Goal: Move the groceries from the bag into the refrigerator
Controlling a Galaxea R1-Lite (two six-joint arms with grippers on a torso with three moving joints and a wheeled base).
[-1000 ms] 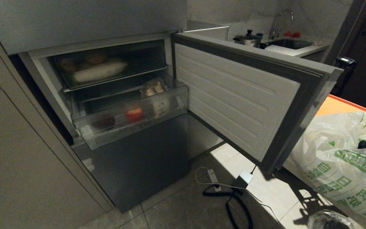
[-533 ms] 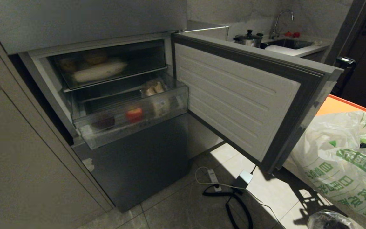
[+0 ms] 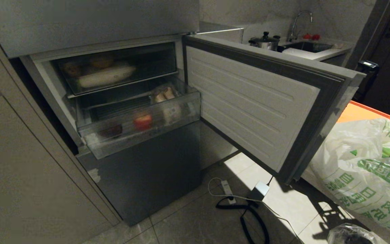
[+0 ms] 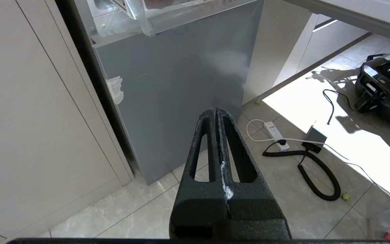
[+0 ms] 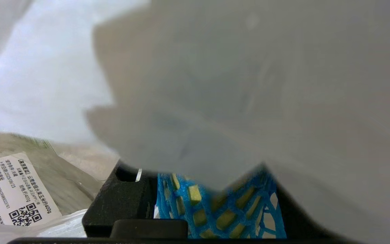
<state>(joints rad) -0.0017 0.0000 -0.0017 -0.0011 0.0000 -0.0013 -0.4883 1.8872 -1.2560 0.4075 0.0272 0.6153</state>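
The refrigerator point(image 3: 147, 162) stands with its middle door point(image 3: 249, 101) swung open and a clear drawer point(image 3: 185, 108) pulled out, a red item point(image 3: 143, 121) inside. The bag point(image 3: 361, 169) lies at the right on the orange tray point(image 3: 357, 113). My right gripper point(image 5: 208, 189) is deep inside the bag, hidden in the head view. A yellowish fruit in blue foam net point(image 5: 222, 217) fills the gap between its black fingers point(image 5: 120, 200), and bag film covers the tips. My left gripper point(image 4: 214, 110) hangs shut and empty before the fridge's lower door.
A pale pack with a white QR label point(image 5: 8, 189) lies beside the right gripper. On the floor are a power strip and a coiled black cable point(image 3: 245, 203). A clear bottle point(image 3: 350, 235) lies at the bottom right. Cabinet panels point(image 3: 19, 169) flank the fridge; a sink counter point(image 3: 310, 47) is behind.
The black wrist part seen at the bag's right edge has slipped almost out of the head view, and the bag's top has shifted slightly. The fridge and drawer are unchanged.
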